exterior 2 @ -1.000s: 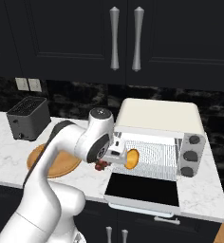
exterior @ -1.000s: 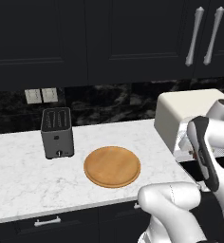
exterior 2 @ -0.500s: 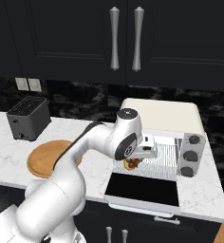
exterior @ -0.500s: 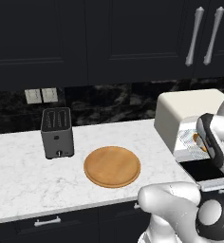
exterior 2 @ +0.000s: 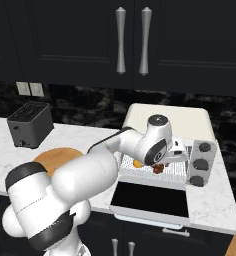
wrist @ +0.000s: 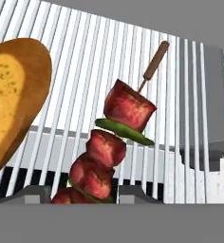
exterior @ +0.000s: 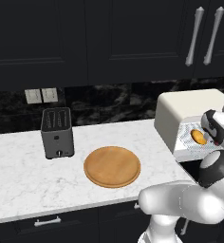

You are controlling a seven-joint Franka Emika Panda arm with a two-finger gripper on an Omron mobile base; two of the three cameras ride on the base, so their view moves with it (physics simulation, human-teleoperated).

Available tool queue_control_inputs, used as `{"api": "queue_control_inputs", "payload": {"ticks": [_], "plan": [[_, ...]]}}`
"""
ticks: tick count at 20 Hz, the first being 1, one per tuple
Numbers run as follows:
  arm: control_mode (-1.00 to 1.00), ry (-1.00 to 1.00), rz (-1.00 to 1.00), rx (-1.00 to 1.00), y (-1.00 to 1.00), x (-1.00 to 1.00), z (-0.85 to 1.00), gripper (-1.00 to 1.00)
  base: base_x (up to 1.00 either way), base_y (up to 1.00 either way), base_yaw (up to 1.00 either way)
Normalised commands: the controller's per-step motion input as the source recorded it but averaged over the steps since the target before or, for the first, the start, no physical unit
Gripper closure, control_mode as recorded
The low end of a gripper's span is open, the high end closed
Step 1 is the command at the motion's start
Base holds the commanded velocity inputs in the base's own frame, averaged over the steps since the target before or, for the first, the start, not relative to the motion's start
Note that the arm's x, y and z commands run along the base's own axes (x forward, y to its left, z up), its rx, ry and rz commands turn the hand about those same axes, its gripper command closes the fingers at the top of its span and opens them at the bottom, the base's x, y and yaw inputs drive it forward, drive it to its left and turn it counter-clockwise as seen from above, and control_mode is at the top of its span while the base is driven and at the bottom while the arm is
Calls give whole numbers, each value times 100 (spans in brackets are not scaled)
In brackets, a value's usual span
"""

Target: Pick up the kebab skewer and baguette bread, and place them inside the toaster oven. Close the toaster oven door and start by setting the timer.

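Skewer sits between the tool's tips over the oven rack, grip state unclear. Bread lies alongside on the rack. Door hangs open; closing and timer remain.

Both base views look forward and down from behind the arm, left and right, sharing the worktop and the toaster oven. The hand view looks along the jaws, very near the wire rack ahead of them.
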Motion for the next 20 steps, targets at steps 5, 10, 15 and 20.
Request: {"api": "queue_control_inputs", "payload": {"ticks": [5, 10, 15, 20], "plan": [[-100, -3, 0, 0, -17, 0, -5, 100, 0, 0, 0], [-100, -6, 0, 0, 0, -9, -21, 100, 0, 0, 0], [-100, -11, 0, 0, 21, -29, -32, -100, 0, 0, 0], [-100, -12, 0, 0, 12, -7, -6, -100, 0, 0, 0]]}}
